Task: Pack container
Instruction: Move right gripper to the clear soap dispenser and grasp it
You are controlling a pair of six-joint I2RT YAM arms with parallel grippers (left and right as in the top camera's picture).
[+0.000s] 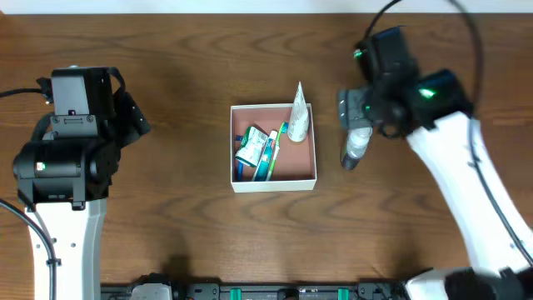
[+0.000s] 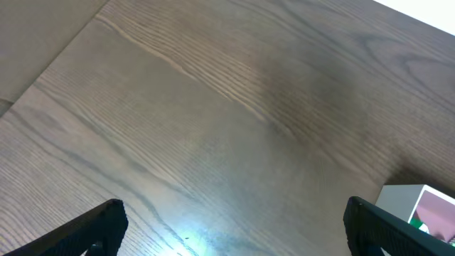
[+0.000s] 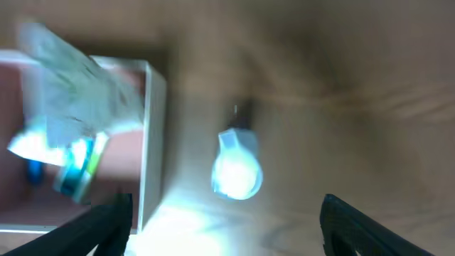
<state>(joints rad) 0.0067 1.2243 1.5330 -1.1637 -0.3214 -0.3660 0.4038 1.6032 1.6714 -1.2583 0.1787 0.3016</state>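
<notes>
The container (image 1: 273, 178), a square white-walled box with a pinkish-brown inside, sits mid-table. It holds a white tube (image 1: 297, 117) leaning on its far right corner and blue-green toiletry items (image 1: 256, 150). A small clear bottle with a dark cap (image 1: 356, 147) lies on the table right of the box. My right gripper (image 1: 360, 112) hovers just above that bottle, open and empty. In the right wrist view the bottle (image 3: 237, 167) lies between the open fingers (image 3: 226, 227), beside the box wall (image 3: 152, 142). My left gripper (image 2: 231, 227) is open over bare wood, far left of the box corner (image 2: 405, 203).
The wooden table (image 1: 166, 200) spreads all round the box. The left arm's body (image 1: 71, 142) stands at the left. The right arm's white link (image 1: 475, 192) runs toward the front right. A dark rail (image 1: 275, 292) lines the front edge.
</notes>
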